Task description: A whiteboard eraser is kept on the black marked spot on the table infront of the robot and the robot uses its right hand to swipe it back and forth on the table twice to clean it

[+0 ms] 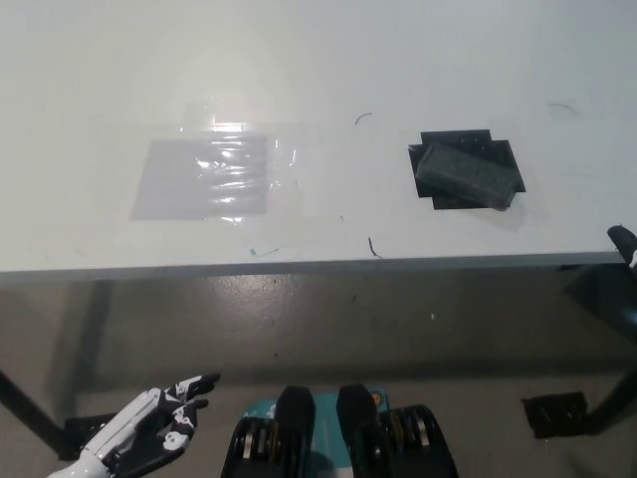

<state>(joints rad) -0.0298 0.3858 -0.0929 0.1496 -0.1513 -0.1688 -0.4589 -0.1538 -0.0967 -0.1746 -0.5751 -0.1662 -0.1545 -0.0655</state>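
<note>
Head view: eraser (pixel 466 174) well apart from right hand (pixel 623 245).

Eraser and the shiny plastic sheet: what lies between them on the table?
Head view: only bare white table with small dark marks separates eraser and plastic sheet.

The desk (pixel 318 60) is showing plain white, flecked with a few thin dark pen marks. On it the eraser (pixel 468 174) is looking dark grey with a fine speckled texture, lying on a solid black patch (pixel 503 155). Left of the eraser, a clear glossy film (pixel 209 177) is glinting pale grey. Below the desk, the left robot hand (pixel 149 438) is showing white with black fingertips.
</note>
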